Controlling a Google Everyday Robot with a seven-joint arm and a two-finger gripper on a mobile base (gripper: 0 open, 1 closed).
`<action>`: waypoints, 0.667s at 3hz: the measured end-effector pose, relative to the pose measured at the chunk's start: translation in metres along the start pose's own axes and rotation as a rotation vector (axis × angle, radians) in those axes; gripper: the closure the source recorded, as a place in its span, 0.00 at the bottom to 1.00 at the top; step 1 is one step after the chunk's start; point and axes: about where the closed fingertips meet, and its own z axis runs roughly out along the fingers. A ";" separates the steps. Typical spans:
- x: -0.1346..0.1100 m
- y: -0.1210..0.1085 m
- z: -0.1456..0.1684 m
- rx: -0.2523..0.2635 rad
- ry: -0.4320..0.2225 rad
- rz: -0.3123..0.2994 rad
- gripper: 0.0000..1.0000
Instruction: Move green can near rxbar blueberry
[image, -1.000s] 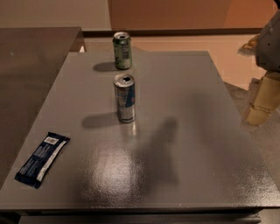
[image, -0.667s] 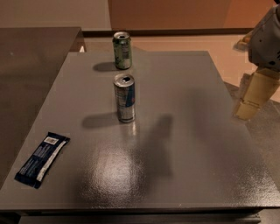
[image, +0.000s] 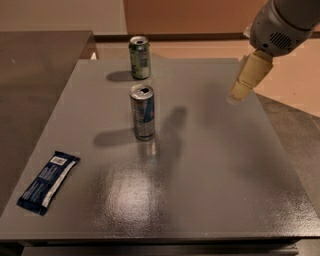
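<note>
The green can stands upright near the far edge of the worktop. It is well to the left of the end effector as the camera sees it, and a little farther back.

The can has a thin metal wall, and I judge it to be light, and lighter if it has been emptied. It should be stiff enough around its middle but will dent under a hard squeeze. The smooth printed skin may slip, and a knock near the top could tip it. The best hold looks to be across the mid-body from the side, with the can kept upright.

A slimmer silver-and-blue can stands just in front of the green one. It is also left of the end effector but nearer the camera, and a straight carry toward the bar would pass to the left of it.

The rxbar blueberry lies flat by the near left edge. Of the three things it is the farthest from the end effector, well apart from both cans.

The arm comes in from the upper right. Its pale end effector angles down and to the left, hanging above the far right part of the worktop and touching nothing. Whether it is open or closed cannot be told from this angle, and nothing is seen in it.
</note>
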 end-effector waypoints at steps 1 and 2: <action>-0.024 -0.042 0.024 0.017 -0.061 0.032 0.00; -0.050 -0.079 0.052 0.016 -0.113 0.049 0.00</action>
